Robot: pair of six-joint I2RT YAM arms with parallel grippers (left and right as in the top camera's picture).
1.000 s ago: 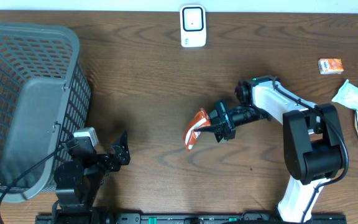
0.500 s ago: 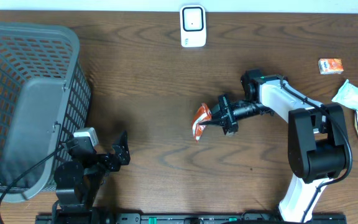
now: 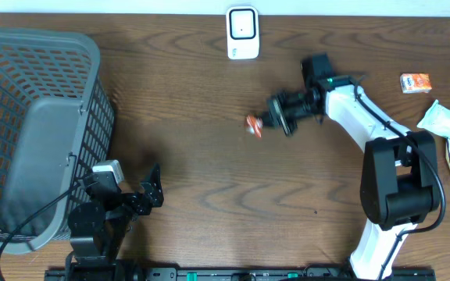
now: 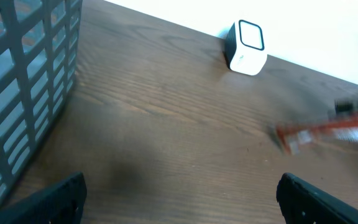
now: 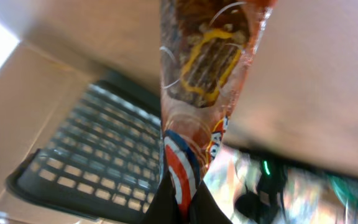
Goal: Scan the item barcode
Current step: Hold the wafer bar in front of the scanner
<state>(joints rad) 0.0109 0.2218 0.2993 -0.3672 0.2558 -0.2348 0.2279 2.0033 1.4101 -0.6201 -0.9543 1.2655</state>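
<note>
Overhead, the right arm [image 3: 359, 117] reaches left across the brown bench [image 3: 170, 94], and the right jaws are clamped on one end of a small orange-red snack packet [image 3: 254, 126]. The packet sits out in front of the white scanner [image 3: 241, 32] at the far edge, apart from it; it seems to hang clear of the wood, though from above that is hard to settle. A grey basket [image 3: 37, 117] fills the left side, and the left arm [image 3: 100, 218] rests just beside it at the near edge. A small orange box [image 3: 416, 83] and white packs [image 3: 446, 122] lie at the far right. From the left wrist, the left jaws stand wide apart with nothing between them, one dark fingertip [image 4: 61, 194] in each lower corner; the basket wall [image 4: 23, 93] is at left, the scanner [image 4: 246, 47] far ahead, and the packet [image 4: 328, 134] a blurred orange streak at right. From the right wrist, the packet [image 5: 204, 81] rises from the closed jaws up the middle, showing a brown picture ringed in yellow and a red, white and blue roundel, with the basket [image 5: 86, 162] behind it.
</note>
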